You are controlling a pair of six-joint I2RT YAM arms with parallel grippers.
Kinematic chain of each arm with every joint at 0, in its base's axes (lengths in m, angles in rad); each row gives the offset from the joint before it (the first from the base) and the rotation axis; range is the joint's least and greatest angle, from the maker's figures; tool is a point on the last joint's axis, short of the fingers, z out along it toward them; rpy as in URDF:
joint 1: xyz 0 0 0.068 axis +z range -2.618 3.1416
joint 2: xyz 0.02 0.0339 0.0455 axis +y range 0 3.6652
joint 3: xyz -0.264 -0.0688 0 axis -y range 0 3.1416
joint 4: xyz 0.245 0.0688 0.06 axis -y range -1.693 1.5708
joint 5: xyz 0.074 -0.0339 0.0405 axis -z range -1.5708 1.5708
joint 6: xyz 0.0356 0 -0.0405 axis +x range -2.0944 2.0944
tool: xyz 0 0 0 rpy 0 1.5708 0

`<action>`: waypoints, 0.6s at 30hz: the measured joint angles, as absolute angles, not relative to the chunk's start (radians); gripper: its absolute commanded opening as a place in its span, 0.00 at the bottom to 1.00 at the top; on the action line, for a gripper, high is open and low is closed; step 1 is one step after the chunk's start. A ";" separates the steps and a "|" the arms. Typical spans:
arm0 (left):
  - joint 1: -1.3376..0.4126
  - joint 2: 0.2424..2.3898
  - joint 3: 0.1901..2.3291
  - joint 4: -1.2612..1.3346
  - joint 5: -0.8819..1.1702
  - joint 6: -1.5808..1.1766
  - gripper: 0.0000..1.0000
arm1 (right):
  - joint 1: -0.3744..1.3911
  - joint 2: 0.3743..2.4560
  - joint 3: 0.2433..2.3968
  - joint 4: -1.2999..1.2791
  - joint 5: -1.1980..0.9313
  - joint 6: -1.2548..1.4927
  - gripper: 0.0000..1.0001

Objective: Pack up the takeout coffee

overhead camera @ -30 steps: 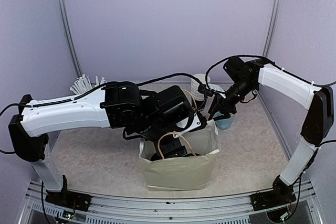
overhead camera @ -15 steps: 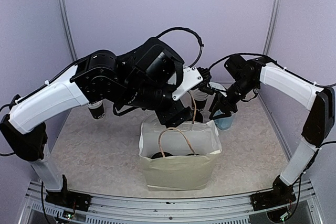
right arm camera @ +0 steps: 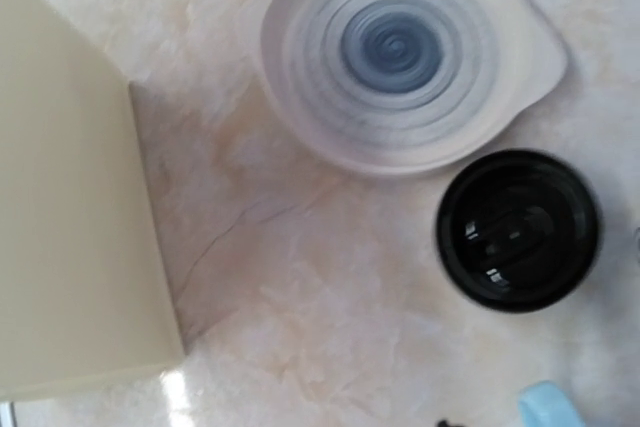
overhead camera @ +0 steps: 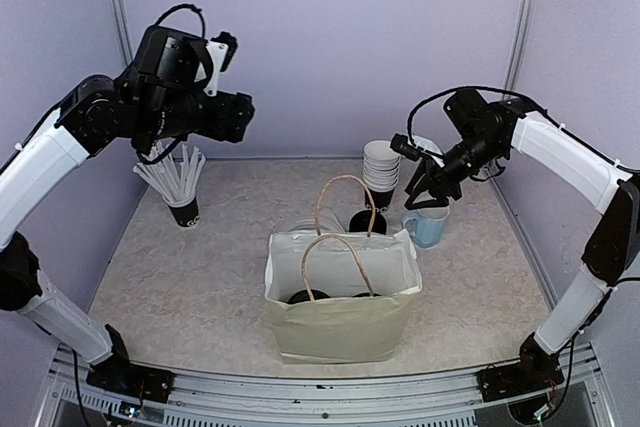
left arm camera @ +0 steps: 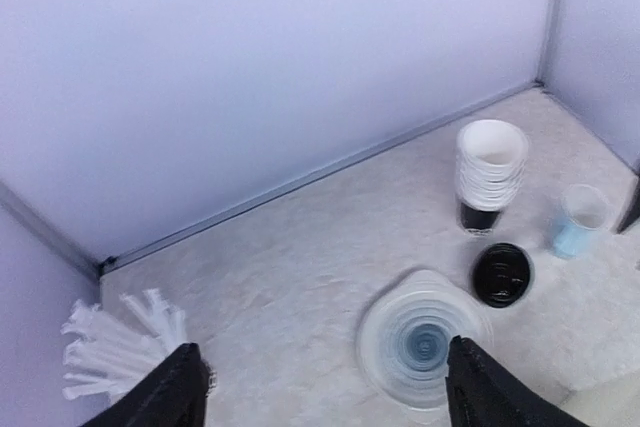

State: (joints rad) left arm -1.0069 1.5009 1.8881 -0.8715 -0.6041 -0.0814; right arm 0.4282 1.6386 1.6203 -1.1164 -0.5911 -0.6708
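Note:
One takeout coffee [overhead camera: 367,219] [left arm camera: 502,274] [right arm camera: 518,229], black with a round black lid, stands on the table just behind the paper bag [overhead camera: 340,312]. Two dark round lids [overhead camera: 300,297] show down inside the bag. My left gripper [overhead camera: 242,117] [left arm camera: 330,392] is raised high at the back left, open and empty, looking down at the table. My right gripper [overhead camera: 425,192] hangs above the blue mug [overhead camera: 428,229], right of the coffee, its fingers apart with nothing between them. In the right wrist view its fingers are almost out of frame.
A pale ringed plate [left arm camera: 425,347] [right arm camera: 400,52] lies behind the bag. A stack of white cups [overhead camera: 382,162] [left arm camera: 490,172] stands at the back. A black cup of white sticks [overhead camera: 183,187] stands at the left. The bag's two handles [overhead camera: 335,247] stand upright.
My left arm has come up out of the bag and swung high to the back left. My right gripper has lifted a little away from the bag's rim.

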 measured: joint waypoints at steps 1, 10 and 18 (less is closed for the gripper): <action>-0.945 1.468 1.842 -0.861 -0.606 -0.110 0.89 | 0.421 1.633 1.620 -1.108 -0.597 -0.667 0.50; -0.480 1.254 1.473 -0.796 -0.506 -0.360 0.99 | 0.385 1.604 1.597 -1.025 -0.648 -0.642 0.51; -0.176 1.293 1.405 -0.826 -0.336 -0.449 0.65 | 0.385 1.604 1.550 -1.003 -0.667 -0.641 0.51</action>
